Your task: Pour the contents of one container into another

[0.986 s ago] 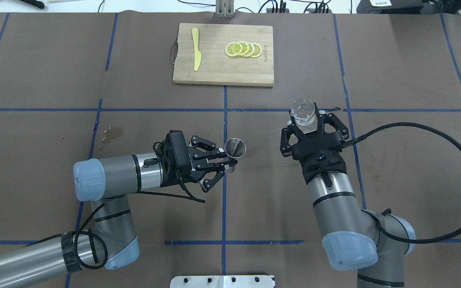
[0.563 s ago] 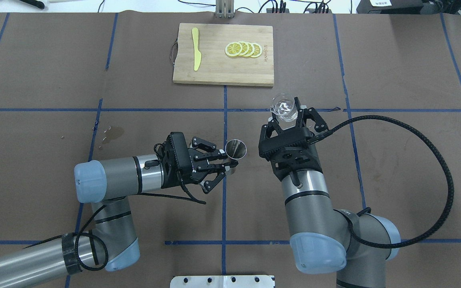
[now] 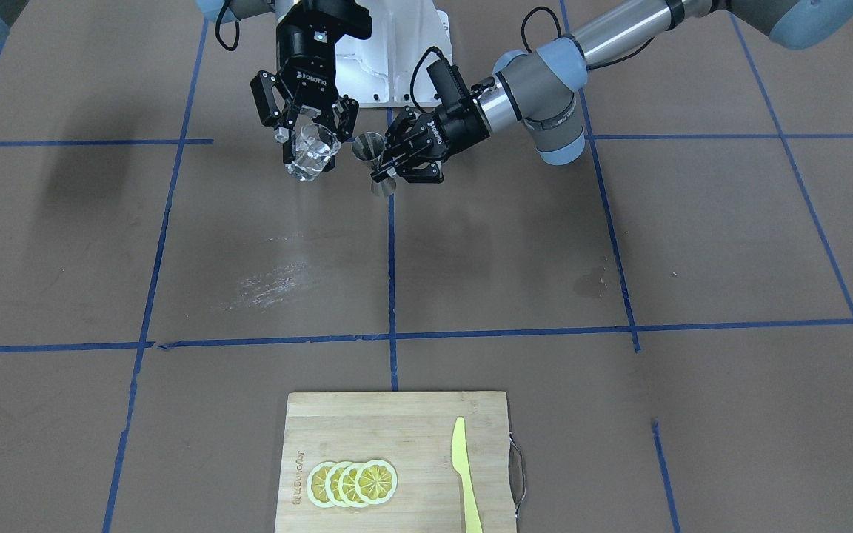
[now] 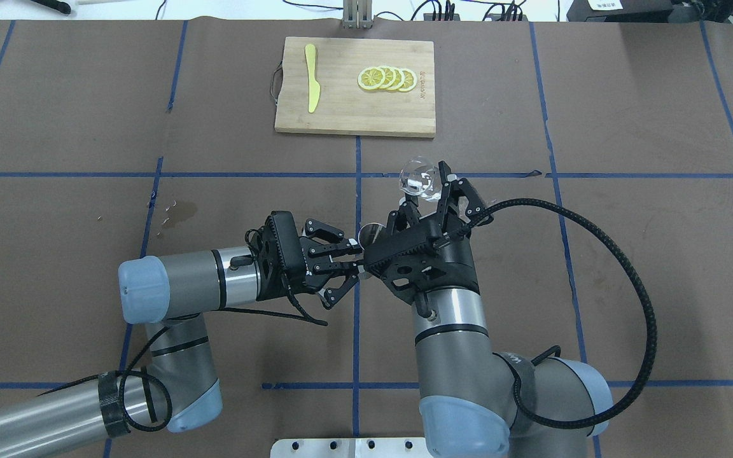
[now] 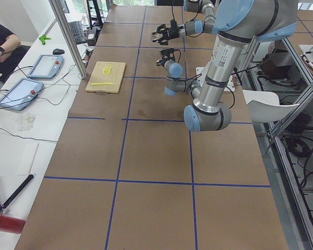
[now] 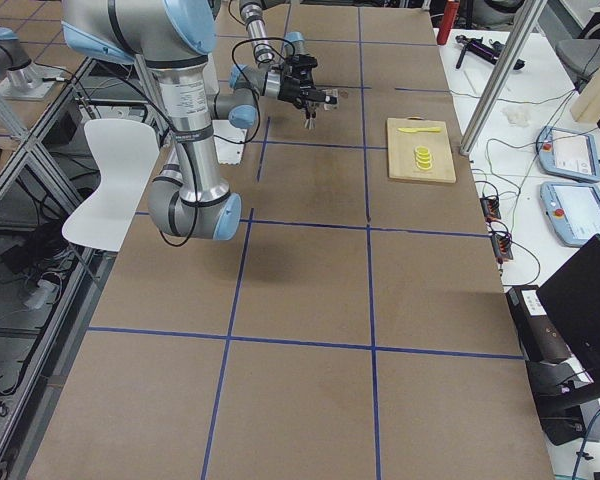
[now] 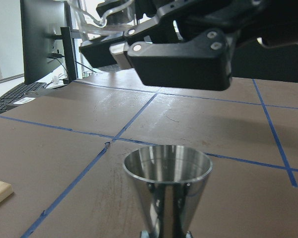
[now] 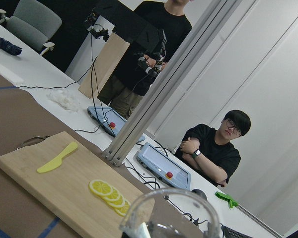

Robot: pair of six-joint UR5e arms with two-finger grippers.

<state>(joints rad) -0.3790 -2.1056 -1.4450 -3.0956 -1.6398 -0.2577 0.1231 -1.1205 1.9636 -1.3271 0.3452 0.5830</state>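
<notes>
A steel cone-shaped jigger stands upright in the air, with my left gripper shut on its waist. The left wrist view shows the jigger's open mouth from close up. In the overhead view the jigger is mostly hidden under my right wrist. My right gripper is shut on a clear glass beaker holding clear liquid. The beaker hangs close beside the jigger, a little higher, and is slightly tilted. Its rim fills the bottom of the right wrist view.
A wooden cutting board lies at the far middle of the table, with lemon slices and a yellow knife on it. A wet stain marks the paper to the left of my left gripper. One operator sits and another stands beyond the far edge.
My right arm has carried the beaker leftward, from right of the jigger to right beside and above it, now covering it from overhead. The left arm has held still.
</notes>
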